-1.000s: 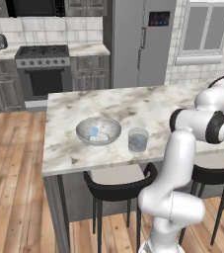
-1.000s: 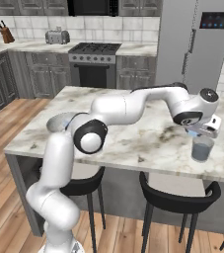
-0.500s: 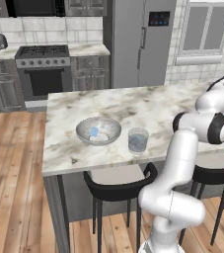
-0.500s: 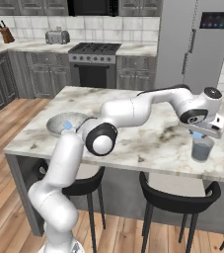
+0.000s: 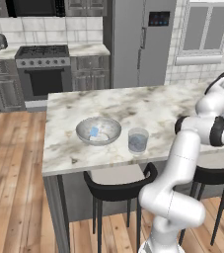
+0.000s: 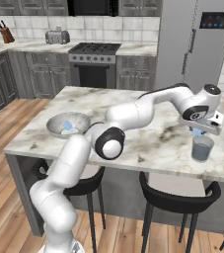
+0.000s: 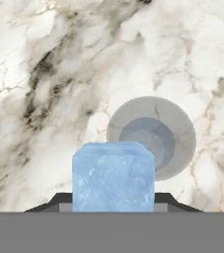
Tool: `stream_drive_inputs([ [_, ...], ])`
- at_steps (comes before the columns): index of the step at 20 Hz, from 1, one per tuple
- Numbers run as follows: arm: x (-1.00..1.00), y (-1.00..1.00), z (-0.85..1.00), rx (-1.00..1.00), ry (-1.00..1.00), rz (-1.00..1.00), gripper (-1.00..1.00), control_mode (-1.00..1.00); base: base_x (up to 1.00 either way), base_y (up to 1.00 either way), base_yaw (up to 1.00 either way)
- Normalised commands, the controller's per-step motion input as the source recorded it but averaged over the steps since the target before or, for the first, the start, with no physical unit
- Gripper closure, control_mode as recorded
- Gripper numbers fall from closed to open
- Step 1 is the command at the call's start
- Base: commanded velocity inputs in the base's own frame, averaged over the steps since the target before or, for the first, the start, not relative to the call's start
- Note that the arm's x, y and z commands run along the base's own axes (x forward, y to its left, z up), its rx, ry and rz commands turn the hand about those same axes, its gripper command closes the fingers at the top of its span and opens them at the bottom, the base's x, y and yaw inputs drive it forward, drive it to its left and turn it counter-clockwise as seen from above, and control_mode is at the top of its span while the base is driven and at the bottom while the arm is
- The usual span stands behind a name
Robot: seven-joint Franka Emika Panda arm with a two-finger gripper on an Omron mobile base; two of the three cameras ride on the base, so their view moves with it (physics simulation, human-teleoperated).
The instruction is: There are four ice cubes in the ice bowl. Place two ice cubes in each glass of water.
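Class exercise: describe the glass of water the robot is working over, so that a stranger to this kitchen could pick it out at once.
Start at the marble island. Near its front edge, at the fridge end, stands a short clear glass of water. Unlike the other glass beside the ice bowl, it sits directly under the hand holding an ice cube.

Even, soft rendered light falls over the whole kitchen with no harsh glare, and the marble counter (image 6: 148,143) below the gripper (image 6: 198,129) reads bright and clear, its underside and the stools beneath in mild shade. Just under the gripper the glass's clear wall shows only as a faint grey ring against the stone. The ice cube (image 7: 113,177) between the fingers looks large, slightly soft-edged and evenly lit, and all views are somewhat coarse and low in detail, without edge distortion.
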Motion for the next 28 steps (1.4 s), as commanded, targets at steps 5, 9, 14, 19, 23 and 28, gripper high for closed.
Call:
stream_drive_inputs([
  [5, 0.01, -0.06, -0.16, 0.00, 0.08, 0.00, 1.00, -1.00, 0.00, 0.00, 0.00],
  [9, 0.10, -0.19, -0.06, 0.00, 0.09, 0.00, 1.00, -1.00, 0.00, 0.00, 0.00],
  [14, 0.13, -0.23, -0.02, 0.00, 0.02, 0.00, 1.00, -1.00, 0.00, 0.00, 0.00],
  [19, 0.22, -0.07, 0.00, 0.00, 0.03, 0.00, 1.00, -1.00, 0.00, 0.00, 0.00],
  [23, 0.29, 0.00, 0.00, 0.00, 0.03, 0.00, 1.00, -1.00, 0.00, 0.00, 0.00],
  [28, 0.28, -0.09, 0.00, 0.00, 0.05, 0.00, 1.00, -1.00, 0.00, 0.00, 0.00],
])
